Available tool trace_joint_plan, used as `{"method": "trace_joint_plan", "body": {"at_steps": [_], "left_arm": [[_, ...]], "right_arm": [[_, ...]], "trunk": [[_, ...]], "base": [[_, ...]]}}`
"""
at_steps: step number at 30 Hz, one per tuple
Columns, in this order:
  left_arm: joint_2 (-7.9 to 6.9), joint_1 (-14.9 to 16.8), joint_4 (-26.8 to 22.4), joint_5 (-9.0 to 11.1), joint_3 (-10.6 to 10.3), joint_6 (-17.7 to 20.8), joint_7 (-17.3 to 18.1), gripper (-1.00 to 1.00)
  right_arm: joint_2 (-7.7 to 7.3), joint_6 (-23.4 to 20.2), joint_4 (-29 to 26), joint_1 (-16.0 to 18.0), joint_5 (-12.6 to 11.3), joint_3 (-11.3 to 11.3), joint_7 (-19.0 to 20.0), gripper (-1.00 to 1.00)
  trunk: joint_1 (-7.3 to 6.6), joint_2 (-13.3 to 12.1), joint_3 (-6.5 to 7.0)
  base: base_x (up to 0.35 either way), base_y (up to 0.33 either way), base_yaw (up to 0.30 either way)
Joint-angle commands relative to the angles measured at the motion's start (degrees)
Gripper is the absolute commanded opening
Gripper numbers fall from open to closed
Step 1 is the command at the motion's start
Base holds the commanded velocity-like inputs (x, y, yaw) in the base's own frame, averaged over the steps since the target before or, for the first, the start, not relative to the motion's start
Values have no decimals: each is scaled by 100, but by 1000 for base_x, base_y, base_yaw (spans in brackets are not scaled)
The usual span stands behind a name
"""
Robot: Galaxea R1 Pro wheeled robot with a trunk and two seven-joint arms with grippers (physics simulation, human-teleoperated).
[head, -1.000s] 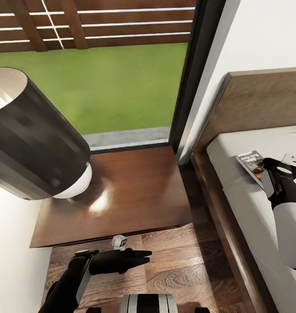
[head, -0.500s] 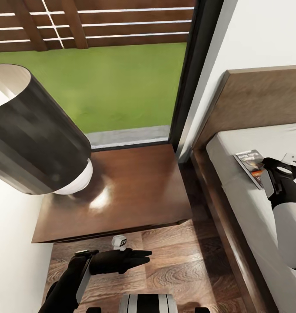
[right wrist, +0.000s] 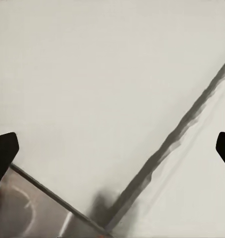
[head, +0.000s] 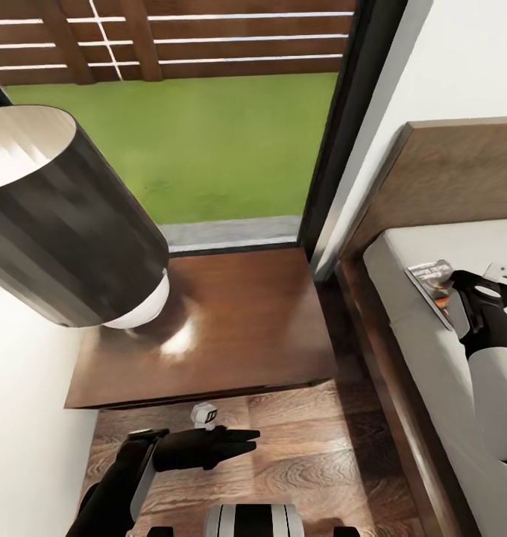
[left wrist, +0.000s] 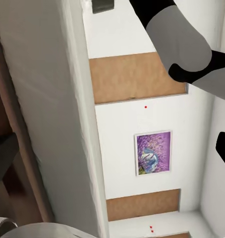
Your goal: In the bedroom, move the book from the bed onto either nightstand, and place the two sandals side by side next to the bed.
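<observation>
Head view: the nightstand point(head: 209, 321) is a squarish stand of glossy reddish-brown wood with a bright glare patch on its top. At its left corner stands a lamp point(head: 60, 224) with a dark grey cylindrical shade and a white rounded underside. Behind it a tall dark-framed window point(head: 343, 127) looks onto green grass and a brown slatted fence. The floor point(head: 298, 447) is grey-brown wood plank with clear grain. To the right lies the bed point(head: 373, 358), with a dark-brown frame, a smooth white mattress and a lighter matte wooden headboard against the white wall. The book point(head: 432, 287), thin with a dark cover and an orange band, lies on the mattress near the bed's edge, just by the headboard. The right gripper point(head: 462, 287) rests at the book's near edge; whether it is pinching the book I cannot tell. The left gripper point(head: 242, 438), black and tapered, hangs over the floor in front of the nightstand with its fingers spread wide apart.

Left wrist view: white wall with tan wooden panels and a purple framed picture point(left wrist: 153, 152).

Right wrist view: plain white mattress point(right wrist: 92, 89) with a dark crease; two black fingertips point(right wrist: 3, 151) stand spread wide apart at either side.
</observation>
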State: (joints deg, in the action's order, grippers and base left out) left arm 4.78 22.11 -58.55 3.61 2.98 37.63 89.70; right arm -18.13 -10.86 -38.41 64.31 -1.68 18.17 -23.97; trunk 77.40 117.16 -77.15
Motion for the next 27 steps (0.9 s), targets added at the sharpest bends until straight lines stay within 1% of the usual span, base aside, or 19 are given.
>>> {"method": "trace_joint_plan", "body": {"at_steps": [1, 13, 19, 27], "left_arm": [[6, 4, 2, -18, 10, 60, 30, 100], [6, 4, 2, -18, 10, 60, 30, 100], [6, 4, 2, -18, 10, 60, 30, 100], [6, 4, 2, -18, 10, 60, 30, 100]], "right_arm": [[1, -21, 222, -4, -105, -13, -3, 100], [2, -22, 220, -4, -104, -13, -3, 100], [2, -22, 220, -3, -105, 1, -3, 100], [2, -24, 220, -4, -110, 11, -3, 100]], "trunk": [[0, 1, -4], [0, 1, -5], [0, 1, -5], [0, 1, -5]], "base": [[0, 0, 129], [0, 0, 24], [0, 0, 128], [0, 0, 12]]}}
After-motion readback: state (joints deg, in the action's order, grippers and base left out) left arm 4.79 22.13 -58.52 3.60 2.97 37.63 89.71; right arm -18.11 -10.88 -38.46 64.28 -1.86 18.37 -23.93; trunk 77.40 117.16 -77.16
